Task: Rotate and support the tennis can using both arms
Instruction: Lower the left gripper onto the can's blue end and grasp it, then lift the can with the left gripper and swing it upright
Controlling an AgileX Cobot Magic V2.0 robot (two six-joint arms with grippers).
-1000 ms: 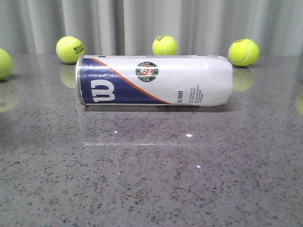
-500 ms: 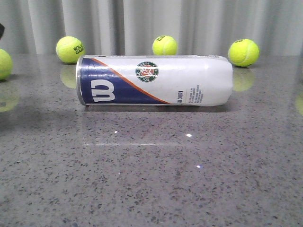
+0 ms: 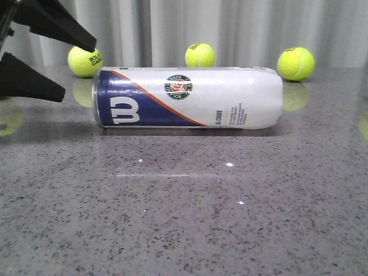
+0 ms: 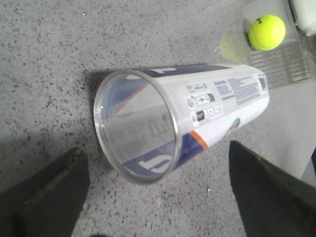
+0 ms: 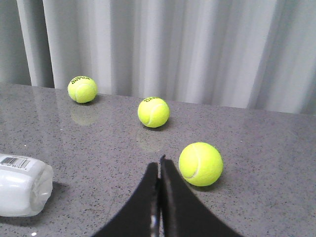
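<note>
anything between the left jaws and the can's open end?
Nothing. In the front view only bare tabletop separates the left gripper from the tennis can; the left wrist view shows the open rim between the spread jaws, untouched.

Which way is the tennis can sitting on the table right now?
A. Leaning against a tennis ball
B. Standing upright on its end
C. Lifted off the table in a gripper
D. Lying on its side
D: the tennis can lies lengthwise on the table, and the open left gripper is beside its metal-rimmed end, not touching it.
</note>
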